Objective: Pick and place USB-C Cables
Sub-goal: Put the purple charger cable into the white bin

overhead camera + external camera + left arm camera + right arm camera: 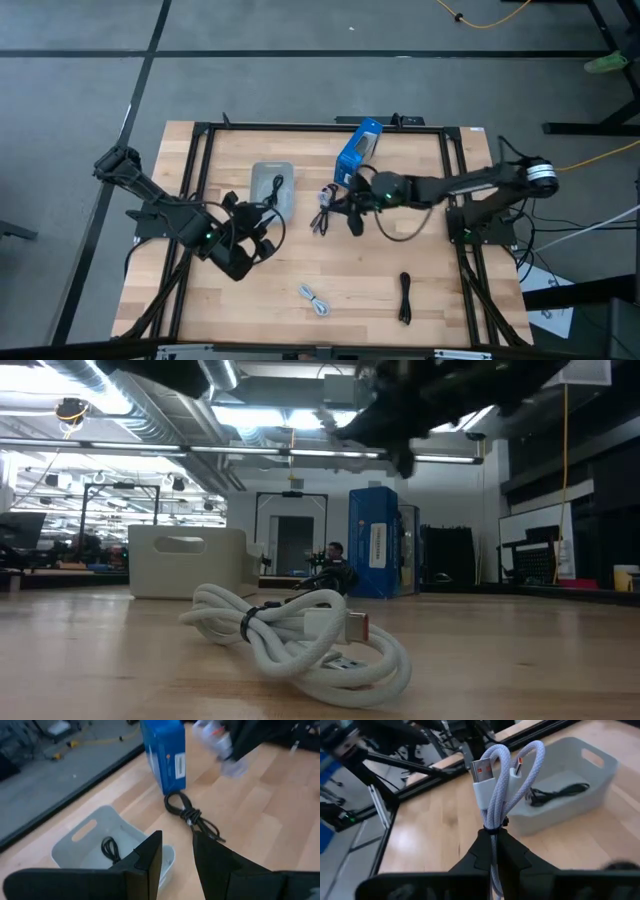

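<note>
**Right gripper clamped on a white cable above the middle of the table**

The wooden table (330, 265) carries all items. The right arm (470, 182) reaches from the right edge toward the table's middle, forearm nearly level and raised off the surface. The left arm (165, 210) extends from the left edge, its left gripper (177, 851) near the tray, fingers apart with nothing between them.

The blue box (358, 150) stands near the far edge, just beside the right arm's wrist. The light grey tray (271, 186) lies toward the far left of the table, between the two grippers; one black cable in the tray (110, 847) rests on its floor.

The right gripper (494, 842) has its fingers closed together on a bundled white cable (501, 780), which rises upright from the fingertips with both plugs at the free end. A black cable by the box (322, 212) lies on the table close to the right gripper. A second white cable (314, 298) lies near the front edge, and another black cable (405, 297) lies toward the front right corner.
</note>
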